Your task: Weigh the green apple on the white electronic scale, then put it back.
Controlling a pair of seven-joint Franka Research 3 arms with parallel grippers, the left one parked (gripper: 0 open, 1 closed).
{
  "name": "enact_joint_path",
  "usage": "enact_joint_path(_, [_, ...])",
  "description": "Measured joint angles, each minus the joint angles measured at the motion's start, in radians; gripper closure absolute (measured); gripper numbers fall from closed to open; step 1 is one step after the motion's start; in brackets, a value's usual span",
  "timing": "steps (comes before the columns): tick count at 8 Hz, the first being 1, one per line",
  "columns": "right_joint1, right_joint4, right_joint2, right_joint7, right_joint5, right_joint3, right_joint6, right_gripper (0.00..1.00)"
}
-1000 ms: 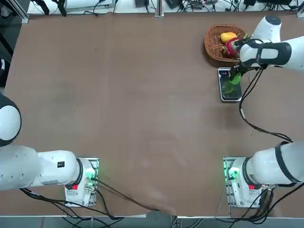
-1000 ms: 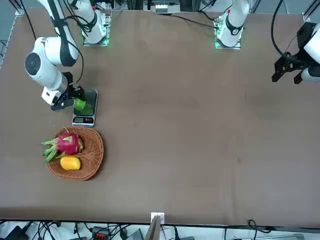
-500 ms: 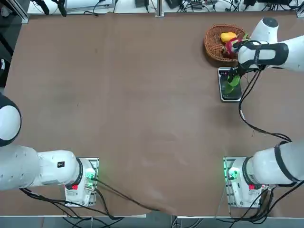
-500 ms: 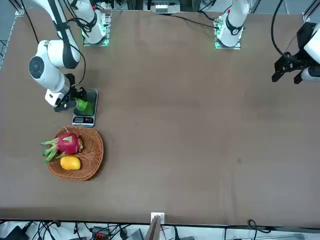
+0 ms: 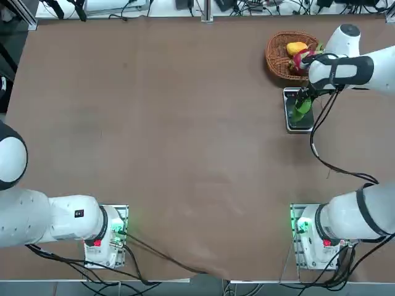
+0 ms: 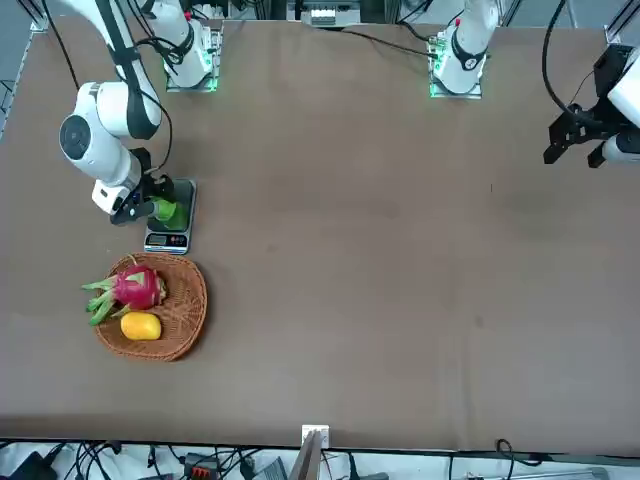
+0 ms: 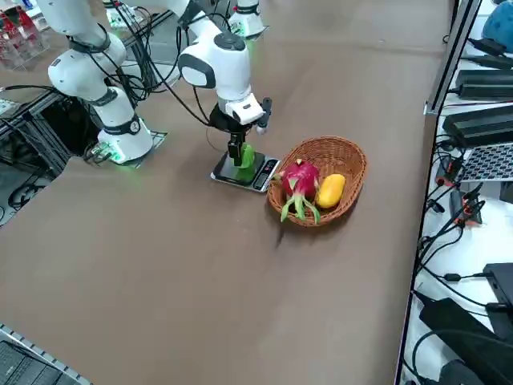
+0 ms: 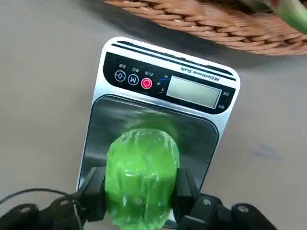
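The right pincer (image 8: 139,201) is clamped shut on the green apple (image 8: 141,175), one finger pressed to each flank of the fruit, with the dark plate of the white electronic scale (image 8: 158,129) right beneath it. The apple sits squarely between the fingers, directly under the wrist. The scale's plate lies straight below it, so the coming move looks to be along the vertical line alone, with no sideways shift needed. Whether the fruit already touches the plate cannot be told. The scale's long axis runs away from the robot toward the far edge of the surface (image 5: 185,123). Its display strip is at the far end, just beside the wicker basket (image 5: 279,55), which holds the pink dragon fruit (image 7: 300,178) and the yellow-orange fruit (image 7: 329,190). That basket looks like the place the apple must return to afterward.
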Motion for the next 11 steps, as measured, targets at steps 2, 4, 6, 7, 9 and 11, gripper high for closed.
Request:
enact_joint_path(2, [0.000,0.000,0.006,0.000,0.000,0.000,0.000,0.32])
enact_joint_path(4, [0.000,0.000,0.017,0.000,0.000,0.000,0.000,0.32])
enact_joint_path(6, [0.000,0.000,0.023,0.000,0.000,0.000,0.000,0.30])
enact_joint_path(7, [0.000,0.000,0.024,0.000,0.000,0.000,0.000,0.17])
enact_joint_path(9, [0.001,0.004,0.023,0.000,0.000,0.000,-0.009,0.00])
enact_joint_path(11, [0.001,0.044,0.014,0.000,0.001,0.001,-0.051,0.00])
